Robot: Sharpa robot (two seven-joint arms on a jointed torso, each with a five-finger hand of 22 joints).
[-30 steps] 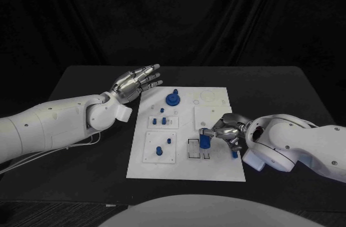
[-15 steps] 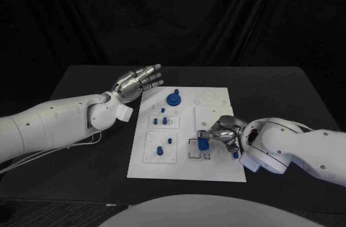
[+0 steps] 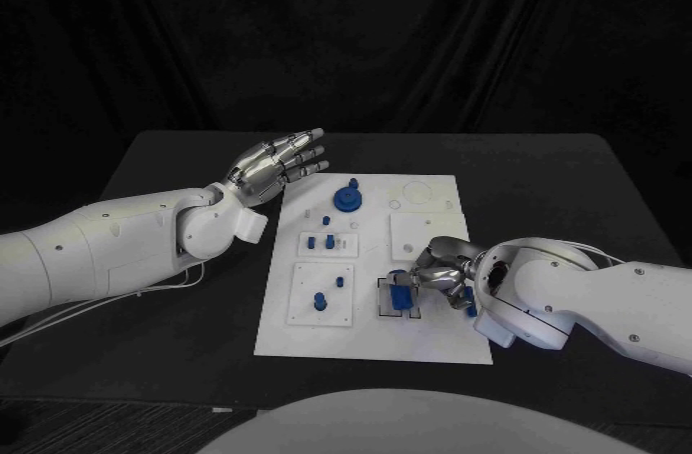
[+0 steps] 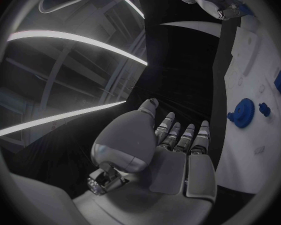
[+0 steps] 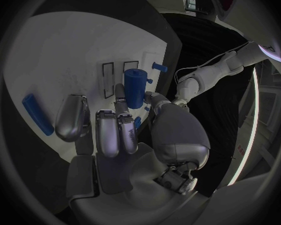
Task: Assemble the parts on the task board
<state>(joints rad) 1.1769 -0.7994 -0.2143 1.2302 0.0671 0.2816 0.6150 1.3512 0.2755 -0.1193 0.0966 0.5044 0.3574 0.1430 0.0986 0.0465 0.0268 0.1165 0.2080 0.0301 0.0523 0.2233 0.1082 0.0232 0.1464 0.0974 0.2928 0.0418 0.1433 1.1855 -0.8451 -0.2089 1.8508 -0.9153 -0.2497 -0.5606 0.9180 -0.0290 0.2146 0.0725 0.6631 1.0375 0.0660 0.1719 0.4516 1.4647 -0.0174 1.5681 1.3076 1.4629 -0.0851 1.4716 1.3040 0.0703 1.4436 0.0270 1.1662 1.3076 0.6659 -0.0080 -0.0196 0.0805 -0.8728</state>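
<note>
- Change since 1.0 s ago, head view: the right hand [image 3: 444, 270] with its blue cylinder [image 3: 401, 294] has come lower and nearer the robot, and the cylinder is now held tilted over the clear bracket [image 3: 398, 302] on the task board [image 3: 433, 339]. The left hand has stayed where it was.
- Head view, left hand [image 3: 278, 161]: raised over the black table [image 3: 159, 314] just off the board's far left corner, fingers stretched out and apart, grasping nothing.
- Head view, right hand: at the board's right edge, near half; fingers closed round the tilted blue cylinder.
- Head view, board: white plate in the middle of the table. A blue gear [image 3: 346, 195] sits near the far end. Small blue pegs [image 3: 329, 241] stand on a raised white panel in the left column; 2 more blue pieces [image 3: 317, 301] lie on the panel nearer the robot. A short blue bar [image 3: 470, 310] lies beside the right hand, at the board's right edge.
- Left wrist view: left hand [image 4: 168, 152] with flat palm and straight fingers, nothing in it; beyond it the board [image 4: 253, 110] with the gear [image 4: 243, 112] and a small blue piece [image 4: 264, 109] beside it.
- Right wrist view: right hand [image 5: 125, 130] grasping the cylinder [image 5: 135, 87] between thumb and fingers, just beside 2 dark-outlined rectangular slots [image 5: 108, 80]. The blue bar [image 5: 38, 114] lies flat on the board [image 5: 65, 50], apart from the fingers.
- Writing: no brand, label or lettering can be read in any view.
</note>
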